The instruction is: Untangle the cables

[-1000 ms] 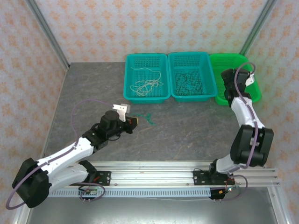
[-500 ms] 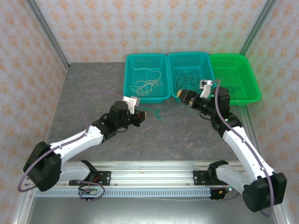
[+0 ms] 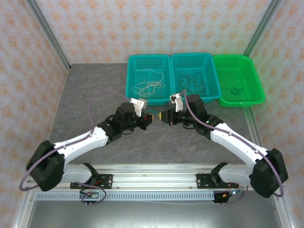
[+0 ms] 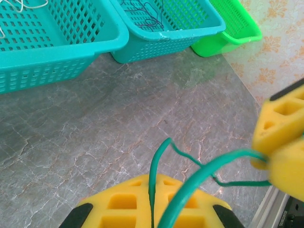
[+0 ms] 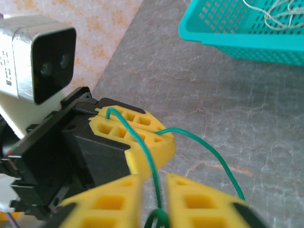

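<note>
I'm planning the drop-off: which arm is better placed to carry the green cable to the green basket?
Right, probably. The left gripper pinches the green cable mid-table and the right gripper is closing on it, but the green basket sits far right, on the right arm's side.

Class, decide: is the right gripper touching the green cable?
Touching. In the left wrist view the green cable runs straight into the closing right gripper; the right wrist view shows it between the yellow fingers.
</note>
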